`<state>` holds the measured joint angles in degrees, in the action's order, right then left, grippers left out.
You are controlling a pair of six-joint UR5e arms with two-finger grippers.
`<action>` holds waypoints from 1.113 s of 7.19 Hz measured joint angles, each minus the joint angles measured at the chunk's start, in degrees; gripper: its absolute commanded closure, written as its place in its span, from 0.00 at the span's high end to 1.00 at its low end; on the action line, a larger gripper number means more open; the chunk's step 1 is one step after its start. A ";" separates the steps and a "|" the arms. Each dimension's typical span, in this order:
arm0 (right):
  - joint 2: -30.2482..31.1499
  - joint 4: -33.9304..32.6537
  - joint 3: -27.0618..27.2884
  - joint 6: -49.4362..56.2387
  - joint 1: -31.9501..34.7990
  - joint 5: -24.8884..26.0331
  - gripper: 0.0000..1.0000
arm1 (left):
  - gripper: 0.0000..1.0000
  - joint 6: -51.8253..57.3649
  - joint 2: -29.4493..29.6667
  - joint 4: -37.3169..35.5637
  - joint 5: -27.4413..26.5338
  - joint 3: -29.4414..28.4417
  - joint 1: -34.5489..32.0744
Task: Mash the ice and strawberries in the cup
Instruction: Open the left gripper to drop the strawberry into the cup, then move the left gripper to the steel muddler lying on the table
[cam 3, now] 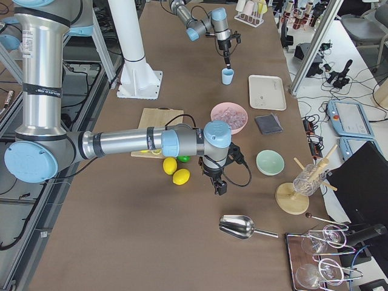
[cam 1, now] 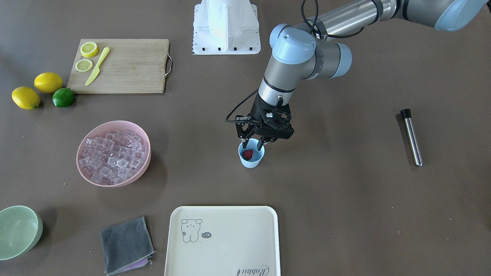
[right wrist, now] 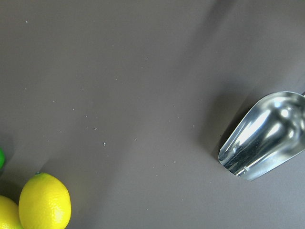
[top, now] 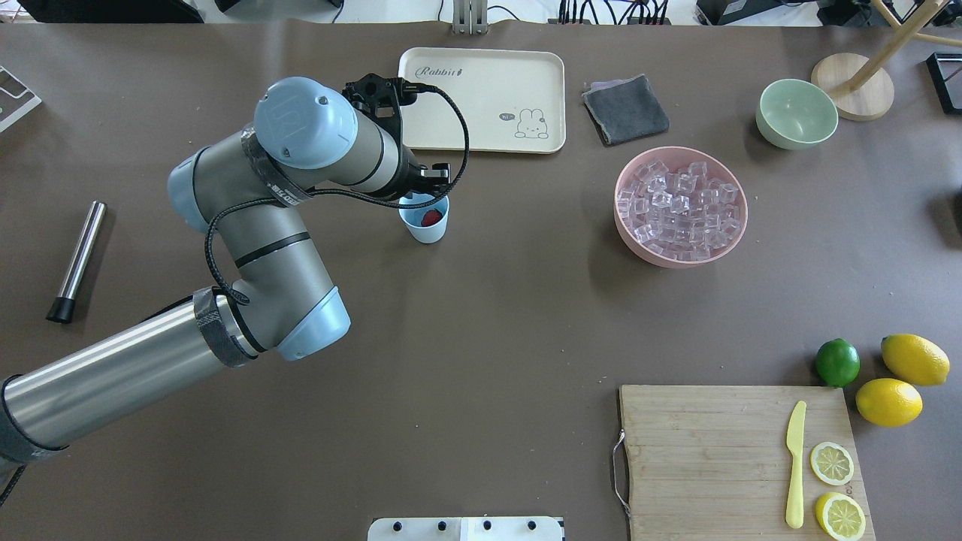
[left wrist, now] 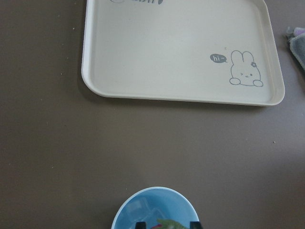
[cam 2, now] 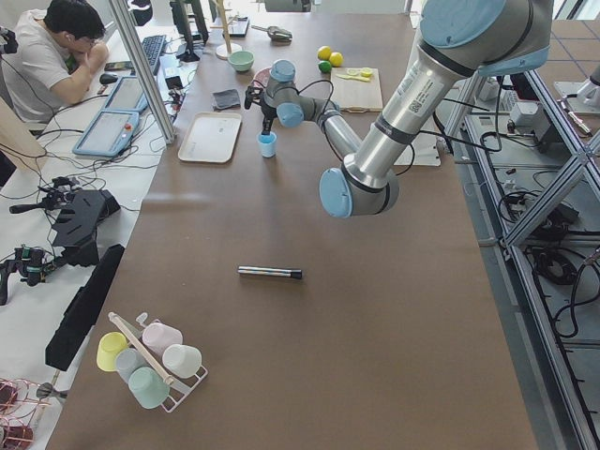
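The small light blue cup (cam 1: pixel 252 161) stands mid-table, also in the overhead view (top: pixel 427 230). The red strawberry (cam 1: pixel 248 154) lies inside it. The left wrist view shows its green top (left wrist: pixel 167 223) beside a clear ice cube (left wrist: pixel 137 207). My left gripper (cam 1: pixel 253 145) hangs straight over the cup. It is open, with its fingertips at the rim and the strawberry below them. More ice (cam 1: pixel 114 155) fills the pink bowl (cam 1: pixel 142 170). My right gripper (cam 3: pixel 219 188) shows only in the exterior right view, near the lemons, and I cannot tell whether it is open.
A metal muddler (cam 1: pixel 411 137) lies far out on the left arm's side. A cream tray (cam 1: pixel 222 241), grey cloth (cam 1: pixel 126 245) and green bowl (cam 1: pixel 19 230) line the far edge. Cutting board (cam 1: pixel 122 65), lemons, lime (cam 1: pixel 63 97). A metal scoop (right wrist: pixel 267 136) lies under the right wrist.
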<state>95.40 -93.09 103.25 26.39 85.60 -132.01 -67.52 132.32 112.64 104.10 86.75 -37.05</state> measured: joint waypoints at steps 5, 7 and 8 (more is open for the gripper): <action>0.00 0.01 -0.25 -0.03 0.00 0.00 0.98 | 0.97 4.03 -7.98 -0.19 11.97 1.35 -11.94; -0.02 -0.04 -0.51 -0.14 0.00 -0.26 0.99 | 0.97 15.05 -17.22 -0.29 21.76 1.52 -21.50; -0.05 -0.06 -0.54 -0.22 0.00 -0.75 0.99 | 0.97 19.88 -21.22 -0.29 23.88 1.27 -24.21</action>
<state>95.34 -93.15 102.71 26.18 85.60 -132.76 -47.64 111.09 112.34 127.98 88.02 -61.26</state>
